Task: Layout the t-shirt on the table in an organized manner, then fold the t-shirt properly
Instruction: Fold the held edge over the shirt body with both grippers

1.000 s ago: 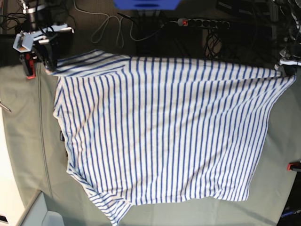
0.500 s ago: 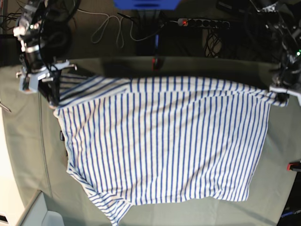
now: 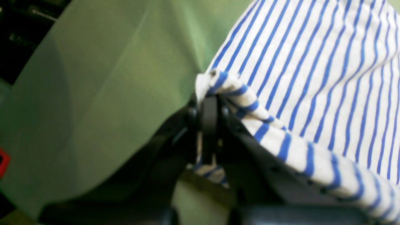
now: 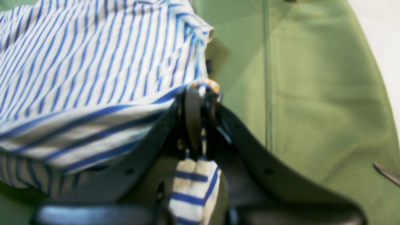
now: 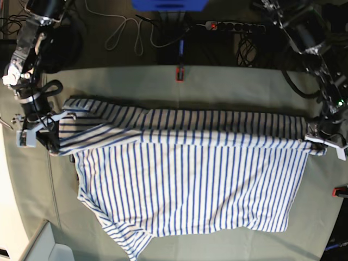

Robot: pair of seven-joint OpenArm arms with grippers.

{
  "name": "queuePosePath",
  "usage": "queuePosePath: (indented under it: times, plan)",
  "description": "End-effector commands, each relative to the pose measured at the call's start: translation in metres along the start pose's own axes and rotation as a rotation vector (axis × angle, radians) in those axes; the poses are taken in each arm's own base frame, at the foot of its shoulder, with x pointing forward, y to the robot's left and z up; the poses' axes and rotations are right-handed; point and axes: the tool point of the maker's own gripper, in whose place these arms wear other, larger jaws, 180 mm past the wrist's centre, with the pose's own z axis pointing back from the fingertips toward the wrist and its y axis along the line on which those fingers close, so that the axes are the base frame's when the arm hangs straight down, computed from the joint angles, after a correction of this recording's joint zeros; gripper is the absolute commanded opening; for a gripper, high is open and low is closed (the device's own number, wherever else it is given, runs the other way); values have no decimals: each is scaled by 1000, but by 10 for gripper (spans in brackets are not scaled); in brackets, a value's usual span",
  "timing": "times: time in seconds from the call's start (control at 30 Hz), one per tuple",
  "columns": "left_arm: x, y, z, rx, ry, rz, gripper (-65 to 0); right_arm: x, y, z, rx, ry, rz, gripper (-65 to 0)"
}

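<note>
Striped t-shirt (image 5: 185, 179) stretched lengthwise across the worktop (image 5: 228, 81), far edge pinched between clamped-tight left pincer (image 5: 322, 138) and right pincer (image 5: 50, 142).

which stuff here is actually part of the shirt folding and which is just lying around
Part of the job: the t-shirt, the table, the left gripper and the right gripper, each shut on the shirt's far edge.

Lying about: the power strip, the white cable, the red clamp.
</note>
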Motion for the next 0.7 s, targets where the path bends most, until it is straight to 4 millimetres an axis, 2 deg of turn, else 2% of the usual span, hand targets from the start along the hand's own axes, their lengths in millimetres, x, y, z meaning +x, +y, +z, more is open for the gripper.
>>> queuePosePath:
  times: [0.0,0.1,0.3,0.43,0.5,0.6,0.67]
  plan:
    - [28,0,-2,0,-71,0,-649,22,-4,-5,7,-65,14,-650]
    - [37,-1,-8,-3,-78,11,-649,22,-8,-16,7,-63,-5,-650]
    - [41,-1,-19,-8,-68,30,-649,22,-8,-33,15,-61,-44,-650]
    - [33,-2,-24,-13,-42,44,-646,18,5,-42,66,-34,-22,-650]
    - [27,-2,-27,-14,-28,50,-645,12,20,-47,109,-13,-5,-650]
    - [31,-12,-29,-34,-23,32,-642,8,27,-52,144,13,24,-650]
    - [37,-15,-31,-48,-25,-13,-605,4,32,-59,164,31,24,-645]
